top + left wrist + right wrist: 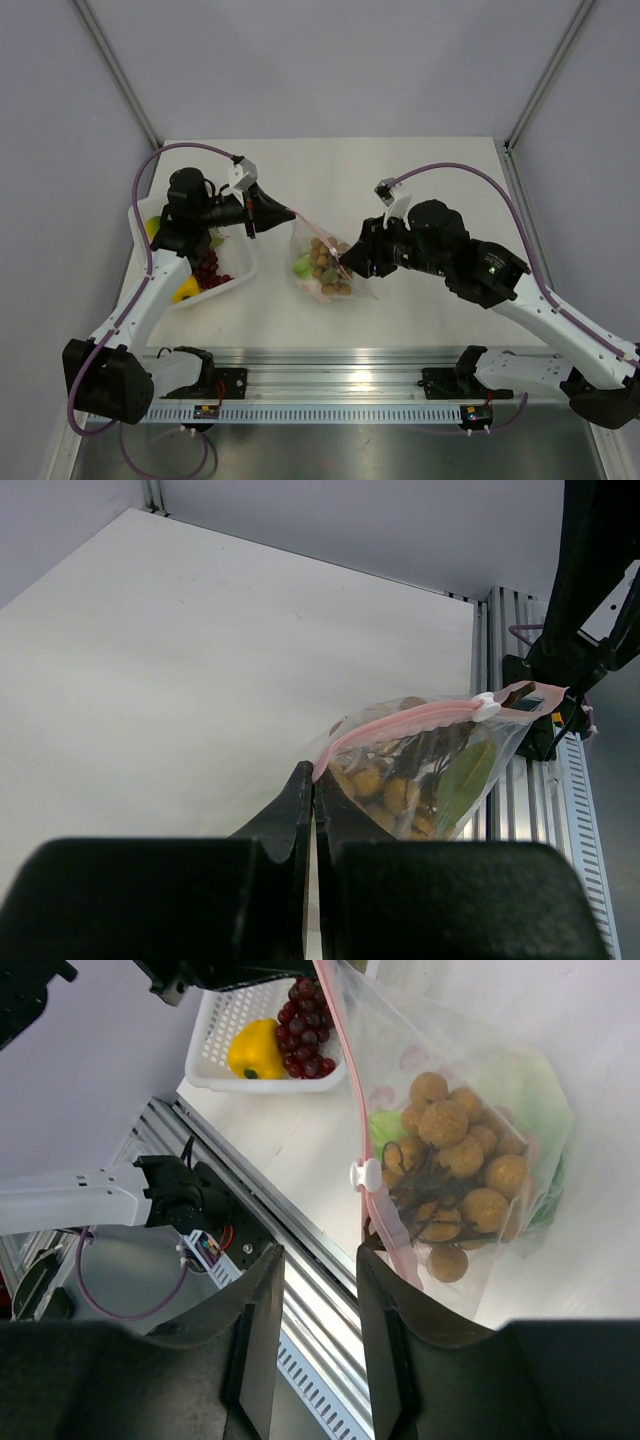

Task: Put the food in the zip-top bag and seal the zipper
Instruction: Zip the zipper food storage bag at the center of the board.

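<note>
The clear zip-top bag hangs from my left gripper only, above the table. It holds tan-brown balls, green lettuce and a pale piece. Its pink-red zipper carries a white slider close to the right end. My left gripper is shut on the zipper's left end, as the left wrist view shows. My right gripper is open; the zipper's right end lies against the outside of one finger, not between the jaws. Dark red grapes and a yellow piece lie in the tray.
The white tray stands at the left, under my left arm. The aluminium rail runs along the table's near edge, just below the bag. Grey walls close in the left, back and right sides.
</note>
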You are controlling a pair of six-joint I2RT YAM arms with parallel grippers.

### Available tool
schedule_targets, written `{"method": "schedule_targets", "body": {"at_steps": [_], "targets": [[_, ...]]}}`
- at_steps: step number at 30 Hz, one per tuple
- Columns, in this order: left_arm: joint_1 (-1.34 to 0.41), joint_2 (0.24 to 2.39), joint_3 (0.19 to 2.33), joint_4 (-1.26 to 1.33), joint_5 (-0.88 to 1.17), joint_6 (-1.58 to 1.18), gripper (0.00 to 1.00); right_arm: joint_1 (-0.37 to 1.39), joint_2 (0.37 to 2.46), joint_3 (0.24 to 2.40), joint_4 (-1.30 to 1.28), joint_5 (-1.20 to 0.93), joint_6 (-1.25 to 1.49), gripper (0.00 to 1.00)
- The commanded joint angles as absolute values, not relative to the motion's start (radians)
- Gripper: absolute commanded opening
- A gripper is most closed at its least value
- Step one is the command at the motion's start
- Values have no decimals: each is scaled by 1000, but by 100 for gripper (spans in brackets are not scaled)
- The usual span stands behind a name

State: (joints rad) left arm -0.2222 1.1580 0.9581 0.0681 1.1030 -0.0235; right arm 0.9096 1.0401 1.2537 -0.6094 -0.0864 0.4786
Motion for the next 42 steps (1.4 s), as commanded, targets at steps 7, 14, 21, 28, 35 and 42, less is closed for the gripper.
{"method": "schedule_targets", "body": {"at_steps": [7,14,21,28,35,42], "targets": [[-225,1137,986,98,1103,-11,0,917,1071,1252,-623,-64,468,42],[-225,1140,986,98,1103,-8,0,919,1095,1247,-617,-100,460,36],[-225,1140,985,98,1103,-6,0,917,1112,1247,-623,-100,457,36],[-225,1140,986,94,1103,-6,0,919,1118,1249,-641,-97,448,35],[-226,1140,988,94,1101,-6,0,919,1117,1252,-655,-83,442,22],[-225,1140,988,94,1098,-6,0,917,1108,1255,-666,-78,439,12]]}}
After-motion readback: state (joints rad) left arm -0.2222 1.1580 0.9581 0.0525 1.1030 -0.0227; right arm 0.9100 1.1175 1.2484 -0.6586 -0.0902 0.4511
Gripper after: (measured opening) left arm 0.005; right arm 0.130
